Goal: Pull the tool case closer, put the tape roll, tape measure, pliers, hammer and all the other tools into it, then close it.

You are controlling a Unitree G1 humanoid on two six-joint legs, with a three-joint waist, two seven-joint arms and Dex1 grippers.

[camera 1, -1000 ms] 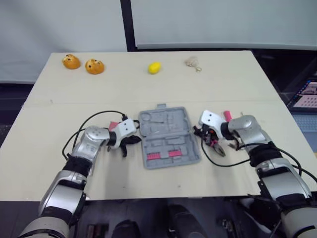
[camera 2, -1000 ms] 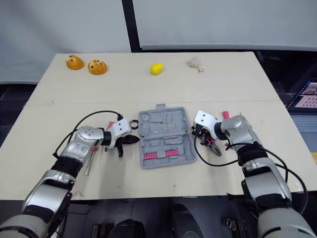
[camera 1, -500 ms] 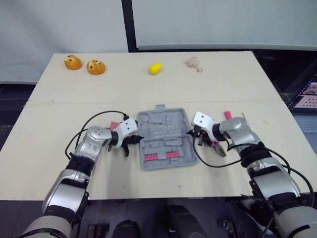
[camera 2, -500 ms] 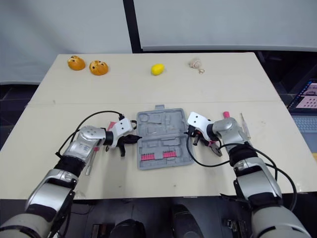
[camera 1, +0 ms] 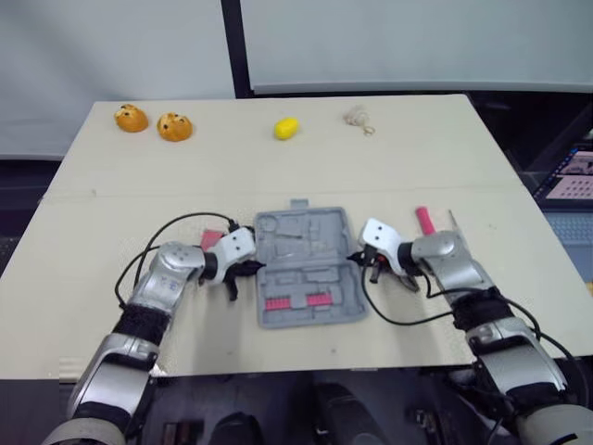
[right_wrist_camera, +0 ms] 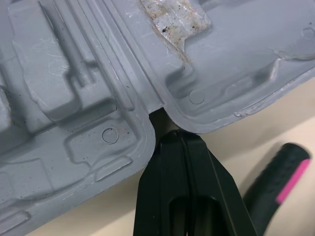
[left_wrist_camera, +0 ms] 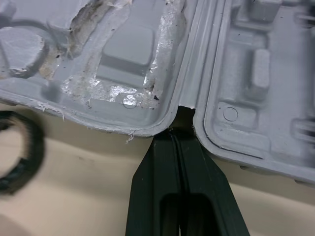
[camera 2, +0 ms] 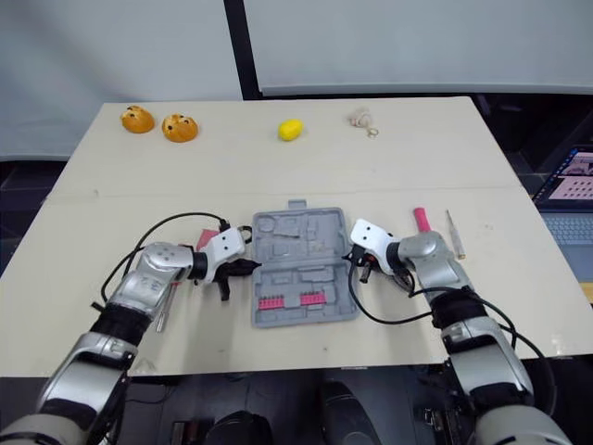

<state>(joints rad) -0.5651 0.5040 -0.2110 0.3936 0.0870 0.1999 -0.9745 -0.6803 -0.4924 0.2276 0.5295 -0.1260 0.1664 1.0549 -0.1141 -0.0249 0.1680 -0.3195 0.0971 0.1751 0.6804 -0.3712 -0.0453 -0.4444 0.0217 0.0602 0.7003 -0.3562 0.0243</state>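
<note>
Both forearms lie low over the table (camera 1: 111, 185). The left end effector (camera 1: 241, 270) and the right end effector (camera 1: 362, 262) have fingers pressed together, tips meeting opposite hinge notches of the unfolded case (camera 1: 306, 243).

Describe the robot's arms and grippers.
The left arm and right arm have silver-grey shells with black joints. A white boxy housing sits at each wrist, with a thin black cable looping off it. The left gripper and right gripper each have two flat, tapered black fingers.

Tape roll (left_wrist_camera: 34, 140) beside left gripper (left_wrist_camera: 179, 133), pliers (right_wrist_camera: 278, 179) beside right gripper (right_wrist_camera: 176, 135), bare table (camera 2: 306, 362) in front
</note>
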